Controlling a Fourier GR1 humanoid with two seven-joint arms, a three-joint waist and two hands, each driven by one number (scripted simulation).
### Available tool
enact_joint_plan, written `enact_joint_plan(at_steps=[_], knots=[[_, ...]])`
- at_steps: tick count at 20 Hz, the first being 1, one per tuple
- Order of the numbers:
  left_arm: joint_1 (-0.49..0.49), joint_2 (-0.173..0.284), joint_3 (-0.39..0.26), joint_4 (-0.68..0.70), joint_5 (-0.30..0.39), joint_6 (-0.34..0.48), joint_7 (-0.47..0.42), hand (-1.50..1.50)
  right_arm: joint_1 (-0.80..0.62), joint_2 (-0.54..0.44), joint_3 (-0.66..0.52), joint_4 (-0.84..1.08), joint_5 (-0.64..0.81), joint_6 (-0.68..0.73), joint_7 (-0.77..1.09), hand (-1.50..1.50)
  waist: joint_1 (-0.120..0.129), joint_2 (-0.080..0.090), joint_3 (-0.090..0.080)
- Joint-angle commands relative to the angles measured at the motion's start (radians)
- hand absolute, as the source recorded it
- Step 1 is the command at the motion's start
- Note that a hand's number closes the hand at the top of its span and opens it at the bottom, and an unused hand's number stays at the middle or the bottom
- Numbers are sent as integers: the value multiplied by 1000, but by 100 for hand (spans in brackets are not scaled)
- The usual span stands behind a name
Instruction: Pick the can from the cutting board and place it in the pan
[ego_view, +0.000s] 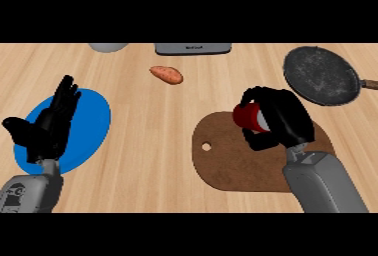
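Observation:
A red can (249, 116) with a grey end is held in my right hand (284, 121), whose fingers and thumb curl round it over the far edge of the brown cutting board (236, 165). The hand hides much of the can. The dark round pan (322, 75) lies at the far right, its handle pointing right, apart from the hand. My left hand (46, 127) rests open, fingers up, over the blue plate at the left.
A blue plate (92, 120) lies at the left under the left hand. A sweet potato (167, 74) sits at the far middle. A grey appliance (193, 48) and a pale bowl (109, 47) stand along the far edge.

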Motion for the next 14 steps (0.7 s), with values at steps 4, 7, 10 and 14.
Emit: enact_joint_plan(at_steps=[4,7,10,14], knots=[[-17,-47,-48,-13,-40,17,15,0,4,43,-118,-168,-6,-46,142,150,35,13,1],[-24,-31,-21,40,-25,-14,-30,0,-114,-26,-316,-36,-141,-44,62,150,42,19,2],[-55,6,10,7,6,-41,13,0,-113,-69,-454,18,-285,-49,-11,150,42,18,2],[-31,10,16,1,6,-53,12,0,-200,-152,-535,309,-271,-152,-153,150,61,22,2]])
